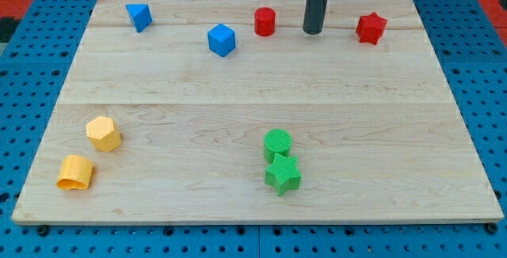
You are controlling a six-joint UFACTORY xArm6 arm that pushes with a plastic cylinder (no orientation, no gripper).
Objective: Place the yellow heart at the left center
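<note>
Your target, the yellow heart point(75, 172), lies at the view's bottom left, close to the board point(238, 92) corner, and just up and right of it sits a yellow hexagon point(104, 134), near but apart. Left center is a short way above the heart, so you want a push toward the view's top, and the hexagon stands beside that path rather than on it.

Along the top you have a blue triangle point(139, 16), a blue cube point(222, 39) and a red cylinder point(264, 21). In the lower middle a green cylinder point(277, 142) touches a green star point(283, 174).

My tip point(313, 31) rests at the top, between the red cylinder and a red star point(371, 28), well apart from the heart. There is no claw here to open or close, only the rod.

Sweep down through the bare middle, clear of the green pair, come in below the heart, then push up slowly, keeping contact centred so it does not spin into the hexagon.
</note>
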